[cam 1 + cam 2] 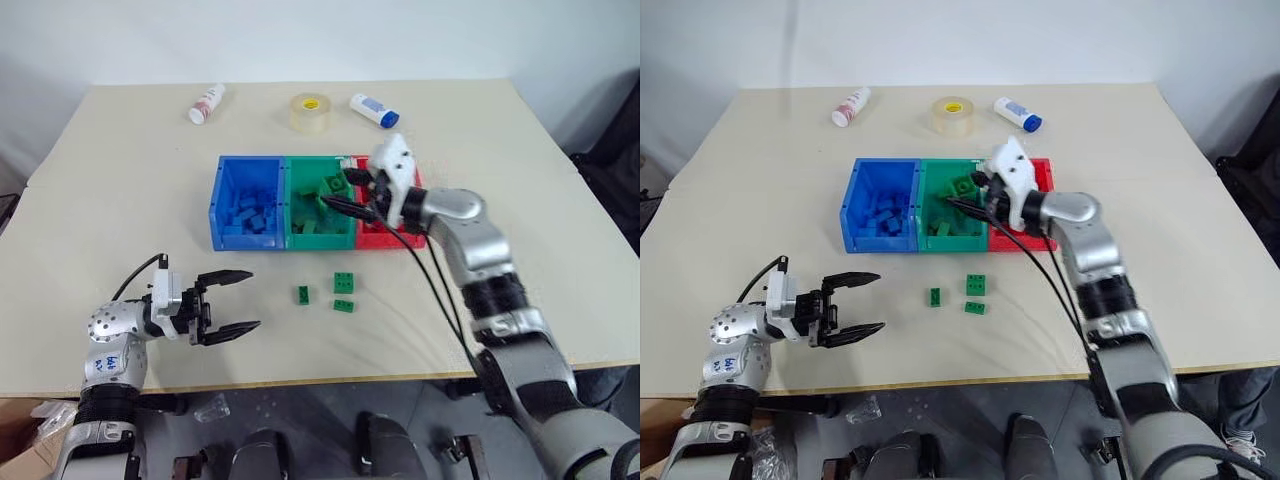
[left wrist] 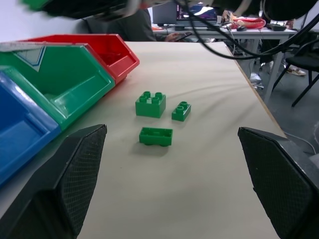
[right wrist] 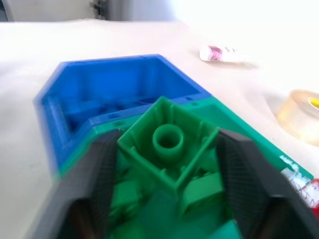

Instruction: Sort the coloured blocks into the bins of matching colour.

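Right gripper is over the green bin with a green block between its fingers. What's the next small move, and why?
Probably open the right gripper fully and let the square green plastic brick drop. In the right wrist view it sits underside up between the fingers, over the green rectangular plastic bin, which already holds green bricks, so the colour matches. Three small green bricks wait on the beige table.

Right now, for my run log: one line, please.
right gripper: green block between fingers, over green bin | left gripper: open, empty | table: three green blocks
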Tool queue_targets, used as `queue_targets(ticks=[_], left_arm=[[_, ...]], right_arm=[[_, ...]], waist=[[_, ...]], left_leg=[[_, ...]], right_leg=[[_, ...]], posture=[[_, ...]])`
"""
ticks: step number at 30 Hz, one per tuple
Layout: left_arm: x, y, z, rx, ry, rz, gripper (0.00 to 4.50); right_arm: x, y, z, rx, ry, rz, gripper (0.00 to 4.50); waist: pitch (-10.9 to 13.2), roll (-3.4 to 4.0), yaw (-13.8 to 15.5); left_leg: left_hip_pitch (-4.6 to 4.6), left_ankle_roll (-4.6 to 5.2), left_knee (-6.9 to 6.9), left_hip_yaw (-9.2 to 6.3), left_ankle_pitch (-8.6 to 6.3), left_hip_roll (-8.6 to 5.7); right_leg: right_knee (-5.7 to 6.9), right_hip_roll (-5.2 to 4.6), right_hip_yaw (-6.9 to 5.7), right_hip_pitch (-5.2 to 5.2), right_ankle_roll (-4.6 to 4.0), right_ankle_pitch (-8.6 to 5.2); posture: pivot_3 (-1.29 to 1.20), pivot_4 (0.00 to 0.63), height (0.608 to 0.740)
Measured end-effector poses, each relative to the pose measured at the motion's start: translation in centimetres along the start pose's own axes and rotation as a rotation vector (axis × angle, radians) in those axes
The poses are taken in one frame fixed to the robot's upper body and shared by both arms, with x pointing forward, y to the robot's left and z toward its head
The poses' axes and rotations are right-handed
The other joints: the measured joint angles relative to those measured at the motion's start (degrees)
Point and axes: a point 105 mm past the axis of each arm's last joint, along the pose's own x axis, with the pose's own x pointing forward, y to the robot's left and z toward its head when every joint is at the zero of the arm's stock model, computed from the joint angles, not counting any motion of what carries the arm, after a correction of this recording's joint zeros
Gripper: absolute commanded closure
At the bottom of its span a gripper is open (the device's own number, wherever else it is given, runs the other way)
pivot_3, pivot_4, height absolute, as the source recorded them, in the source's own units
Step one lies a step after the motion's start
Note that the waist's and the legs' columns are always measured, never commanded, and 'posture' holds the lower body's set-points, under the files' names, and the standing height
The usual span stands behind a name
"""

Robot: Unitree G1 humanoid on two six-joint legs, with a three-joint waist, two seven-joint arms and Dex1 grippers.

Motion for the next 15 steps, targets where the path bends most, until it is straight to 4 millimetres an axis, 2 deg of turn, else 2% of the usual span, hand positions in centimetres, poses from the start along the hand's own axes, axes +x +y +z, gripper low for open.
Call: queue_targets(ticks=[1,5,8,12,15], left_arm=[[0.0,0.0,0.0,0.001,-0.001,0.0,0.0],[0.1,0.0,0.0,0.003,-0.003,0.0,0.0],[0.1,-0.1,0.0,0.004,-0.006,-0.001,0.0],[0.2,-0.2,-0.1,-0.002,-0.009,-0.002,0.0],[0.5,-0.1,-0.1,-0.004,-0.014,-0.013,0.0]], right_arm=[[0.1,-0.1,-0.4,0.001,0.006,-0.003,0.07],[-0.1,-0.1,-1.0,-0.007,0.017,0.004,0.03],[-1.1,-0.1,-1.1,-0.027,0.019,0.022,0.03],[-4.2,1.2,-2.3,-0.03,0.037,0.095,0.03],[-8.7,3.6,-3.4,-0.02,0.073,0.218,0.03]], waist=[[0.0,0.0,0.0],[0.0,0.01,-0.4],[0.0,0.01,-0.3],[0.0,0.01,0.1],[0.0,0.01,0.8]], left_leg=[[0.0,0.0,0.0,0.0,0.0,0.0],[0.02,-0.02,-0.01,0.01,0.01,0.02],[0.03,-0.03,-0.01,0.01,0.01,0.04],[0.01,-0.05,0.0,0.0,-0.02,0.03],[-0.01,-0.05,0.01,-0.01,-0.06,0.03]], right_leg=[[-0.01,0.0,-0.01,0.0,0.0,0.0],[-0.01,0.01,0.0,0.0,0.0,0.0],[0.01,0.02,-0.01,0.0,0.0,0.0],[-0.04,0.01,0.0,0.01,0.01,0.0],[-0.09,0.01,-0.01,0.01,0.01,0.0]], posture=[[0.0,0.15,0.74],[0.0,0.15,0.74],[0.0,0.15,0.74],[0.0,0.15,0.74],[0.0,0.15,0.74]])
